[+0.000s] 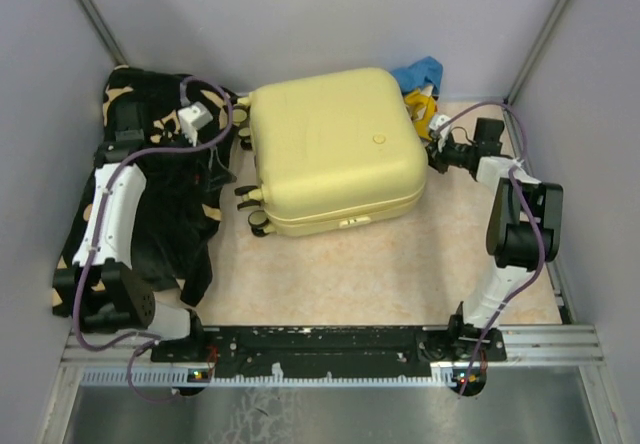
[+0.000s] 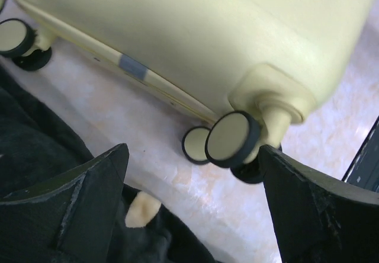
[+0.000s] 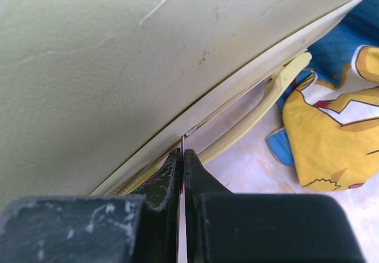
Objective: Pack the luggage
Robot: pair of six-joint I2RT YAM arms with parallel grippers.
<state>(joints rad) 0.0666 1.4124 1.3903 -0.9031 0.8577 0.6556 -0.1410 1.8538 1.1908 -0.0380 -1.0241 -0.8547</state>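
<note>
The pale-yellow luggage [image 1: 330, 149] lies closed and flat in the middle of the table, with its wheels [image 1: 260, 222] facing left. My left gripper [image 1: 222, 162] is open and empty beside that wheel side. In the left wrist view [image 2: 192, 150] a wheel [image 2: 232, 138] sits just ahead of the open fingers. My right gripper [image 1: 435, 154] is at the luggage's right edge. In the right wrist view [image 3: 182, 151] it is shut on a thin metal zipper pull [image 3: 183, 141] at the zipper seam, beside the yellow handle [image 3: 260, 106].
A black blanket with tan flowers [image 1: 170, 194] lies heaped at the left under my left arm and shows in the left wrist view [image 2: 35, 156]. A blue and yellow cloth [image 1: 420, 89] lies behind the luggage's right corner, also in the right wrist view [image 3: 331, 138]. Walls enclose three sides.
</note>
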